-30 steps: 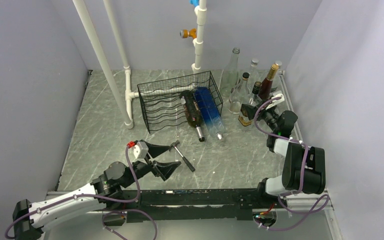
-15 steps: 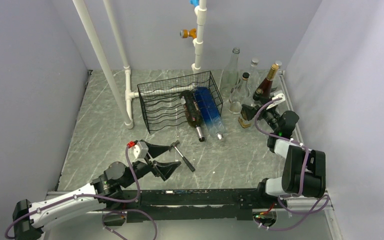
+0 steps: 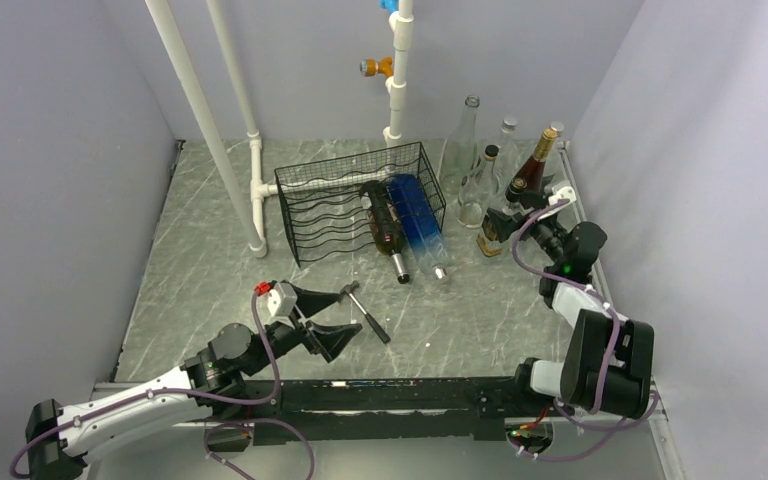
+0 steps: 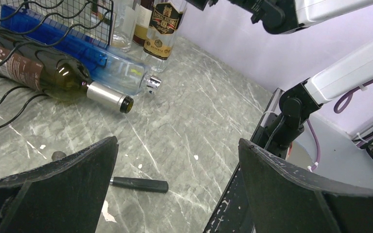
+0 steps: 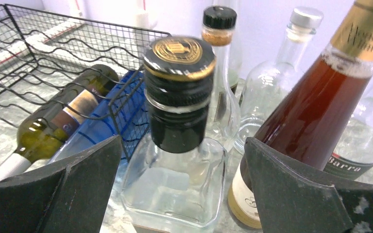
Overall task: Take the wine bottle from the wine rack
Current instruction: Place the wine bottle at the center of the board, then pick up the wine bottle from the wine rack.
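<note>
Change: right gripper (image 5: pixel 182 145) spread wide off the square black-capped bottle (image 5: pixel 177 92).
Left gripper (image 4: pixel 177 145): wide too, empty.
Wine bottle (image 3: pixel 385 228): lay in the wine rack (image 3: pixel 330 205) beside a blue bottle (image 3: pixel 415 225).
Risk: retreating fingers could clip that cap or the amber bottle (image 5: pixel 301 111), toppling the cluster.

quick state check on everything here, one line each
wine rack, holds two bottles
dark wine bottle, lying in rack, neck poking out
blue bottle, lying in rack
square bottle, upright, capped, not gripped
amber bottle, upright
hammer, lying flat
left gripper, open, empty
right gripper, open around square bottle's cap
</note>
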